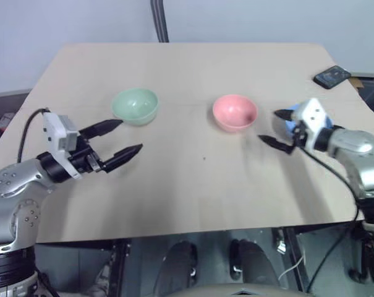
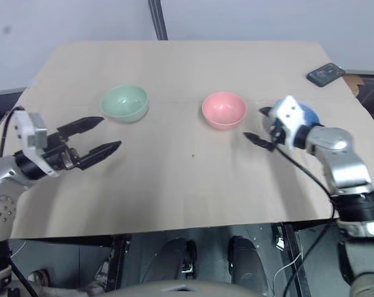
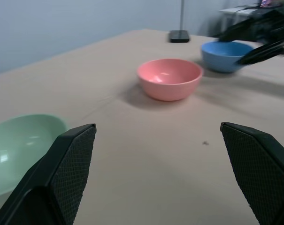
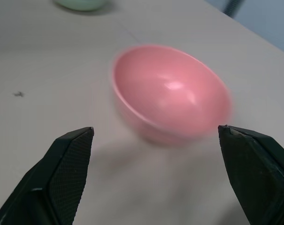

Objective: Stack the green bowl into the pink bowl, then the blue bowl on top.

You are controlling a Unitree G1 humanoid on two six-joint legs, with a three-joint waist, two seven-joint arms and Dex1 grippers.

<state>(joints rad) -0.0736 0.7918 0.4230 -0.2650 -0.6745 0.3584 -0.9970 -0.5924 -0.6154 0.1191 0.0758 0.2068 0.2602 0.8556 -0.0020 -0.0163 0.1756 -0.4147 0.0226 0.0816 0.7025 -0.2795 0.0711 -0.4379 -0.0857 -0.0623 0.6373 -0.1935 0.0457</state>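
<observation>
The green bowl [image 1: 135, 106] sits on the left half of the table, the pink bowl [image 1: 234, 112] a little right of centre. The blue bowl [image 3: 225, 56] stands right of the pink one, largely hidden behind my right wrist in the head views. My left gripper [image 1: 120, 138] hovers open just in front of the green bowl, fingers pointing right, nothing between them. My right gripper [image 1: 278, 128] is open beside the blue bowl, pointing left at the pink bowl [image 4: 172, 96], which lies a short way beyond its fingertips.
The bowls stand on a beige table [image 1: 193, 192]. A black phone [image 1: 332, 76] lies at its far right corner. A dark pole [image 1: 160, 21] rises behind the far edge.
</observation>
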